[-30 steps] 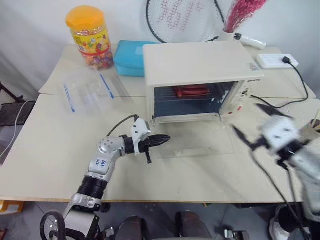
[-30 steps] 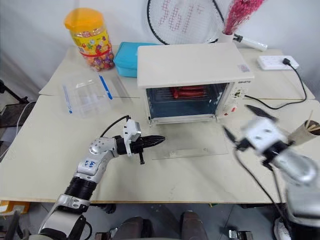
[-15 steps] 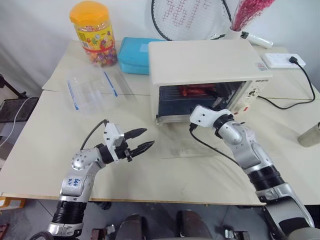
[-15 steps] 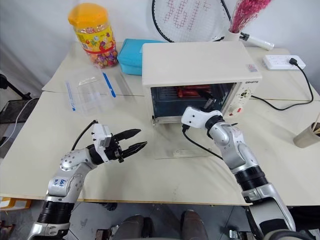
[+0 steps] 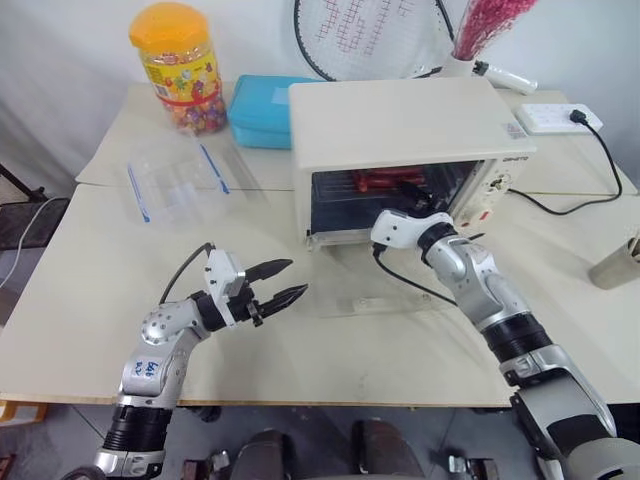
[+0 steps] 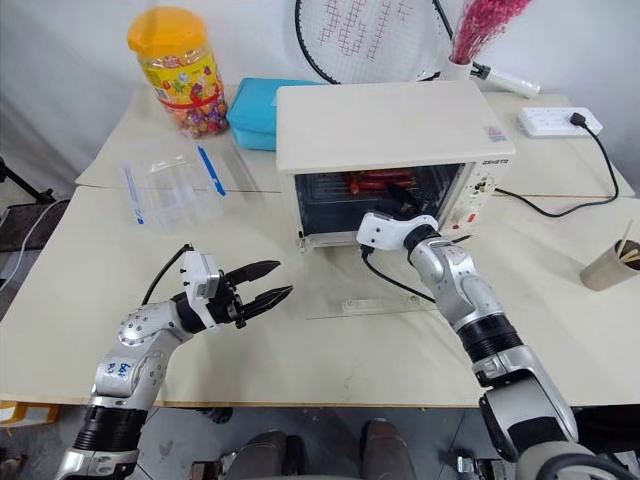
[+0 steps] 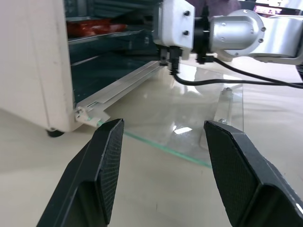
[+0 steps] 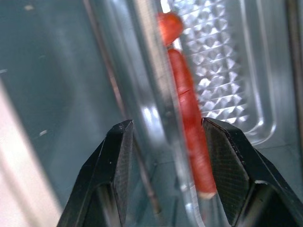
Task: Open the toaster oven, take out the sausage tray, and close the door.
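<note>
**Tray rim between the fingers, grip not yet firm**

Your right fingers straddled the front rim of the sausage tray, part-open and not clamped on it. Your left fingers hung spread and empty over the worktop. The tray sat on the rack inside the toaster oven, the door lying flat in front. A shallow pinch could have let the tray tip and shed sausages onto the glass. Behind stood a candy jar, a teal box and a racket.
</note>
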